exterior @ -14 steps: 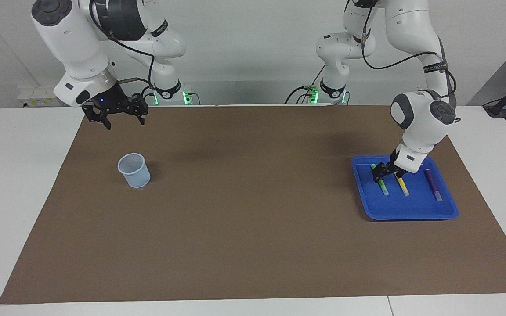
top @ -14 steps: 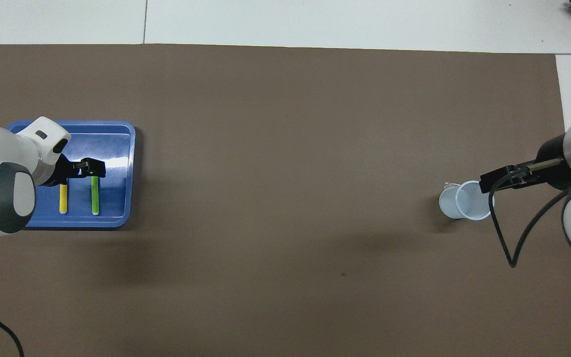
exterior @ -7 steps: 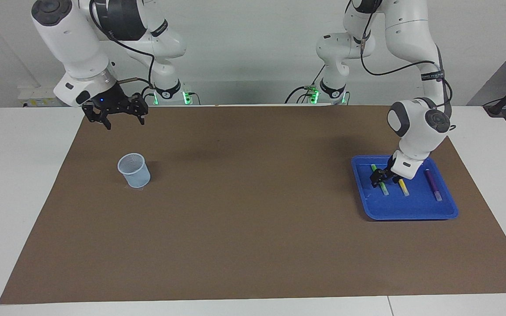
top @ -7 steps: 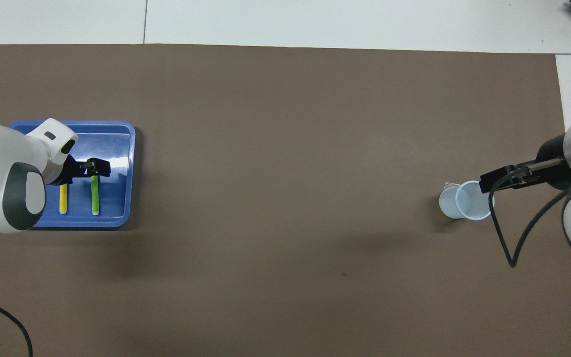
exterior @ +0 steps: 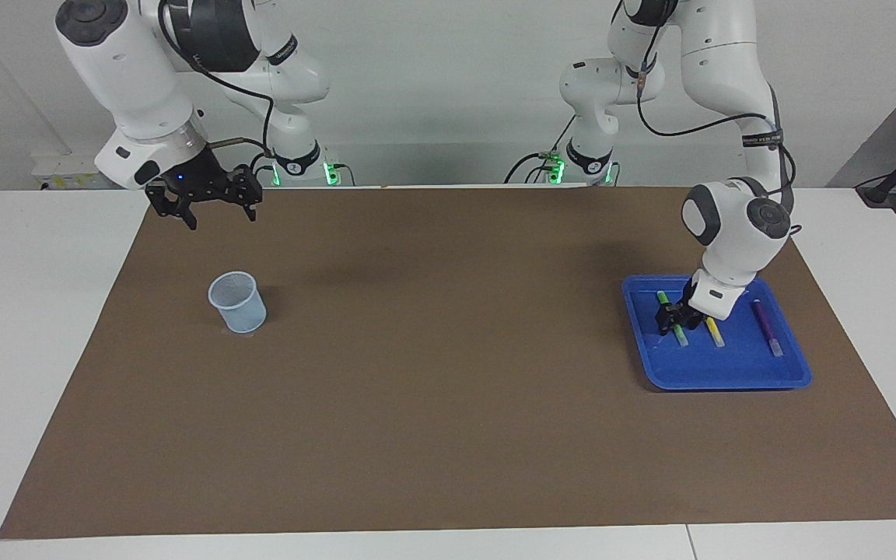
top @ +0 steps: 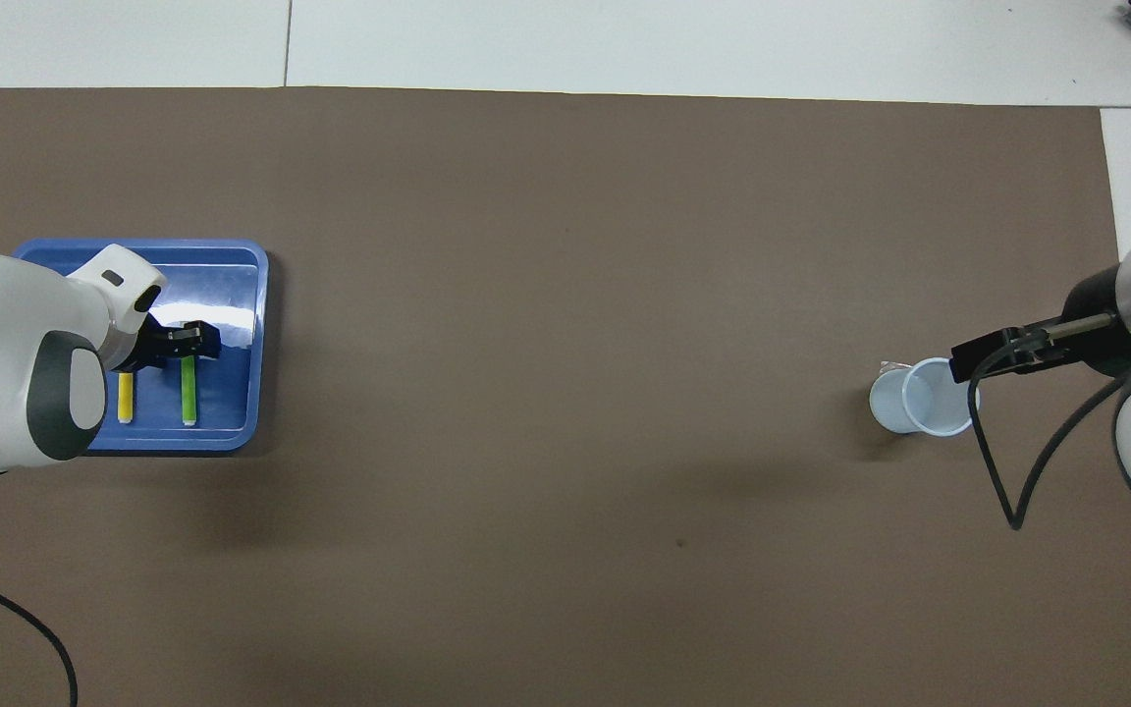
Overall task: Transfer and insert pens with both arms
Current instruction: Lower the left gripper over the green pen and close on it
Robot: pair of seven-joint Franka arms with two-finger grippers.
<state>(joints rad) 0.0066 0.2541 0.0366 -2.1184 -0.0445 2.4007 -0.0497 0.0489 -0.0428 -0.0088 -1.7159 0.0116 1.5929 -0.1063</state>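
Note:
Three pens lie in a blue tray (exterior: 697,373) (top: 232,265) toward the left arm's end of the table. The green pen (exterior: 680,333) (top: 188,393) lies beside the yellow pen (exterior: 715,334) (top: 125,398). The purple pen (exterior: 767,327) lies apart from them, and the left arm hides it in the overhead view. My left gripper (exterior: 673,317) (top: 190,339) is down in the tray at the green pen's middle. The green pen still lies flat. My right gripper (exterior: 221,220) (top: 968,363) hangs open and empty in the air by the cup, where the right arm waits.
A pale blue translucent cup (exterior: 238,302) (top: 919,403) stands upright toward the right arm's end of the table. A brown mat (exterior: 448,350) covers the table between cup and tray. Black cables trail from both arms.
My left gripper has sunk lower onto the green pen and narrowed around it. The right arm and the cup have not moved.

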